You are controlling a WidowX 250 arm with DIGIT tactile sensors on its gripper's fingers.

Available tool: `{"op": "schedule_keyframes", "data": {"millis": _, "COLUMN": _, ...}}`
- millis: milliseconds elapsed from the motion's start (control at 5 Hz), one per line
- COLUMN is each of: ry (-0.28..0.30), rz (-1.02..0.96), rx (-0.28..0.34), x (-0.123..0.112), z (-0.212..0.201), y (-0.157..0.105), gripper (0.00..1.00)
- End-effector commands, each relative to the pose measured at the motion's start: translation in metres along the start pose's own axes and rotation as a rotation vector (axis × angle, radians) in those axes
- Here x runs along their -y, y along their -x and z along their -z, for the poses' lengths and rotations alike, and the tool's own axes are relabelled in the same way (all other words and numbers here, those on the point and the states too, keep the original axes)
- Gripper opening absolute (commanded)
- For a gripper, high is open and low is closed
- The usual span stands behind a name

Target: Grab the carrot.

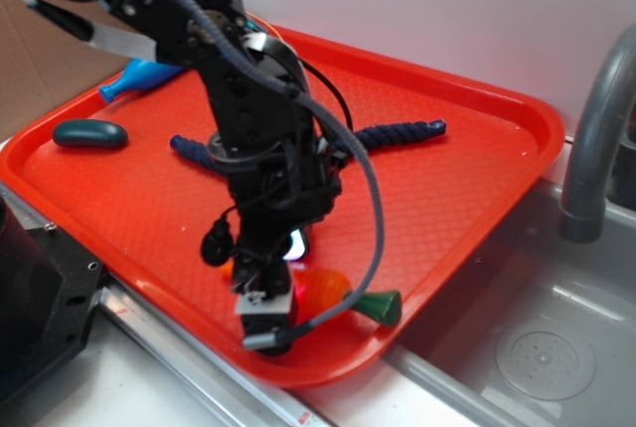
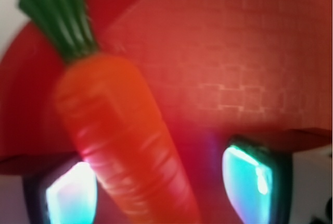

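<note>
— where's the carrot point(image 2: 122, 140) sitting?
— near the front edge of the red tray point(image 1: 477, 169), green stem pointing toward the sink point(image 1: 537, 348).
— and the gripper point(image 1: 266, 298)?
— right down over it. in the wrist view its fingers point(image 2: 255, 182) are spread, the carrot running between them, close against the left one; i can't tell if they touch it.

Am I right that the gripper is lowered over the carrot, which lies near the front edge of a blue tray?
Not quite: the tray is red-orange, not blue, as the exterior view shows. The rest holds: the gripper is lowered over the carrot, which lies near the tray's front edge.
</note>
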State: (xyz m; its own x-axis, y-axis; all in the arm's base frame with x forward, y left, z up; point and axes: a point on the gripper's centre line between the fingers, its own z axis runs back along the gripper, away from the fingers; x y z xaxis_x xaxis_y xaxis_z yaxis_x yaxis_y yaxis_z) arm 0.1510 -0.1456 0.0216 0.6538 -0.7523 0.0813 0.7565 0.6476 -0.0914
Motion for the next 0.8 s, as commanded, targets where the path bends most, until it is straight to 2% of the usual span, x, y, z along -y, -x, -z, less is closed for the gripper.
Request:
{"op": "schedule_keyframes", "data": {"millis": 0, "ry": -0.046, "rz": 0.029, "rx": -0.009, "x": 0.006, "z": 0.006, "y": 0.006, "gripper": 0.0}}
{"op": "schedule_keyframes", "data": {"millis": 200, "ry": -0.054, "rz": 0.04, "rx": 0.004, "x": 0.011, "z": 0.005, "y": 0.009, "gripper": 0.0}}
{"op": "schedule_keyframes", "data": {"millis": 400, "ry": -0.089, "rz": -0.008, "rx": -0.003, "x": 0.01, "z": -0.014, "y": 0.015, "gripper": 0.0}}
{"op": "schedule_keyframes", "data": {"millis": 600, "ry": -0.191, "rz": -0.256, "rx": -0.062, "x": -0.009, "z": -0.069, "y": 0.047, "gripper": 0.0}}
